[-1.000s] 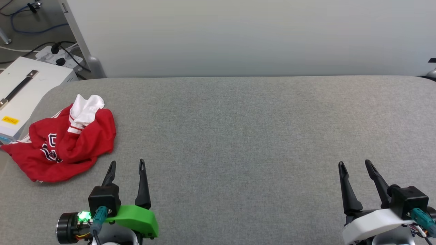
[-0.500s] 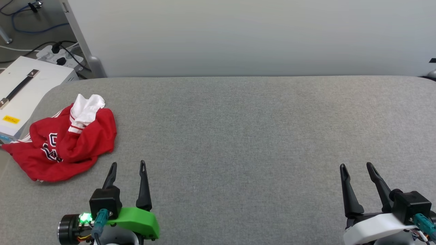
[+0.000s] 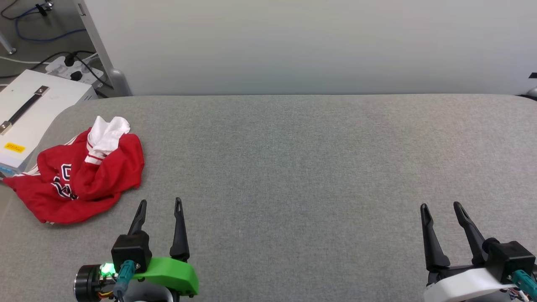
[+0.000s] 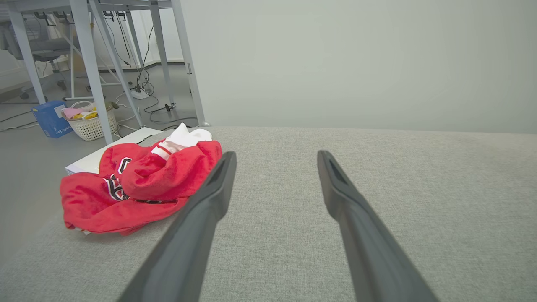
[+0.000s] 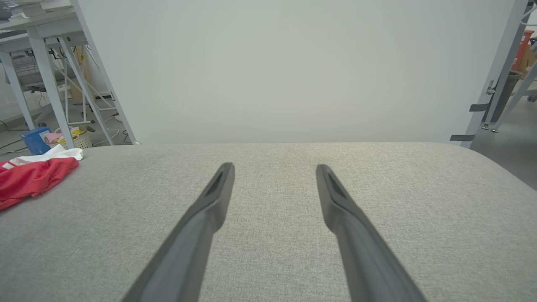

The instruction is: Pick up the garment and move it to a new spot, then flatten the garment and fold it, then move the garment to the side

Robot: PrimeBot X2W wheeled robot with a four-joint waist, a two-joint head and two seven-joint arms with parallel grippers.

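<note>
The garment (image 3: pixel 79 176) lies crumpled in a red heap at the left edge of the grey table (image 3: pixel 293 159), a white sleeve bunched on top and bits of black lettering showing. My left gripper (image 3: pixel 161 202) hovers open just to the right of the heap and nearer to me, nothing between its fingers. In the left wrist view the garment (image 4: pixel 138 184) sits left of the left gripper (image 4: pixel 275 155), apart from it. My right gripper (image 3: pixel 440 205) stands open over the near right of the table, far from the garment (image 5: pixel 29 180); the right gripper (image 5: pixel 272 167) is empty.
A white box (image 3: pixel 29 113) with a dark strap handle stands off the table's left edge, a power strip and cables (image 3: pixel 71 69) behind it. A pale partition (image 3: pixel 310 46) runs along the table's far edge. A basket (image 4: pixel 90 121) and desk legs stand on the floor at left.
Both grippers have sunk slightly toward the bottom of the head view and stayed open. The garment has not moved.
</note>
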